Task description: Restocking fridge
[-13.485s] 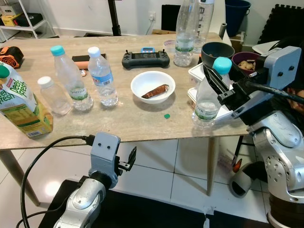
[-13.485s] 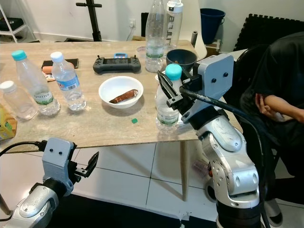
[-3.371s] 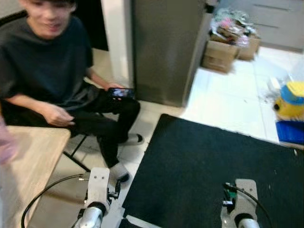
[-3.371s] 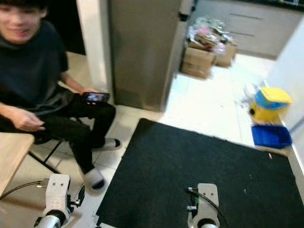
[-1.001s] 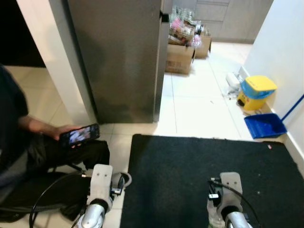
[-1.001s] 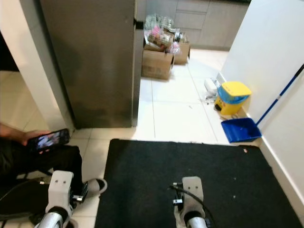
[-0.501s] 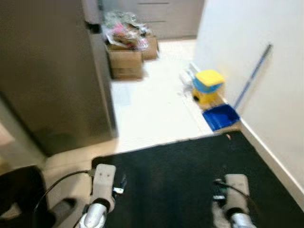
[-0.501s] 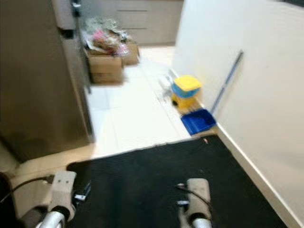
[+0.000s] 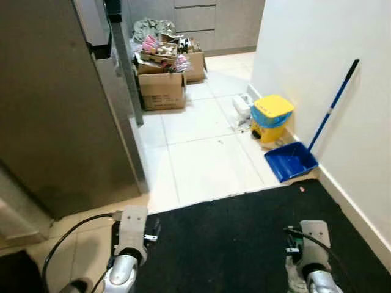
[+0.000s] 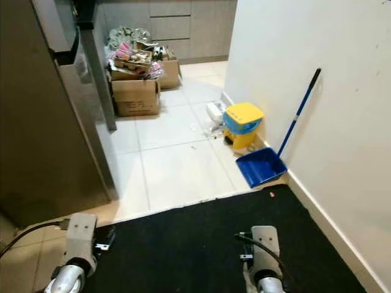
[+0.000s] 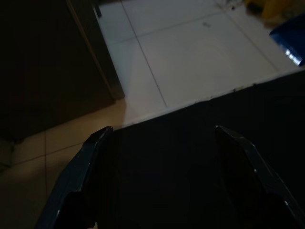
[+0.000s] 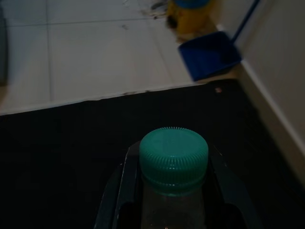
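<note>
two grippers low over black mat (image 9: 232, 238). right gripper (image 12: 167, 186) clamped on bottle (image 12: 172, 191), teal cap (image 12: 173, 158) up, fingers (image 12: 119, 191) flanking its neck. left gripper (image 11: 162, 138) spread wide, nothing in it. grey fridge (image 9: 55, 104) stands ahead left, door closed. cardboard boxes (image 9: 162, 88) beyond; blue dustpan (image 9: 292, 160) and yellow bin (image 9: 270, 117) by right wall.

Bottle (image 12: 174, 191) body cut off below its cap.

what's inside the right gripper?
A clear bottle with a green cap, clamped between the right gripper's fingers. The bottle's lower body and label are out of frame.
</note>
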